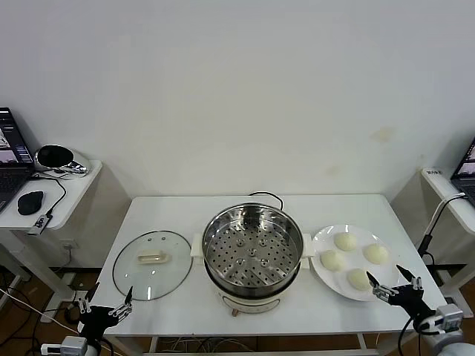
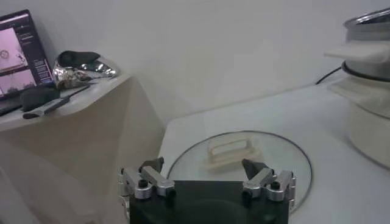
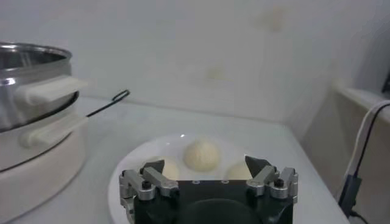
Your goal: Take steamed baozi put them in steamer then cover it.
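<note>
Baozi [image 1: 345, 242], four of them, sat on the plate [image 1: 321, 274] right of the steamer [image 1: 251, 254] when you looked from the head; the cover [image 1: 152, 264] lay flat on the table [image 1: 185, 208] to its left. Your left gripper [image 1: 107, 309] and right gripper [image 1: 394, 287] hung at the near edge, both spread wide and empty.

Left wrist: you had released fingers [image 2: 150, 179] just short of the cover [image 2: 239, 162].

Right wrist: parted fingers [image 3: 270, 178] before the baozi [image 3: 202, 154].

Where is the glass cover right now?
In the head view the cover lies flat on the table, on the robot's left beside the steamer, with the open left gripper just short of its near edge.
</note>
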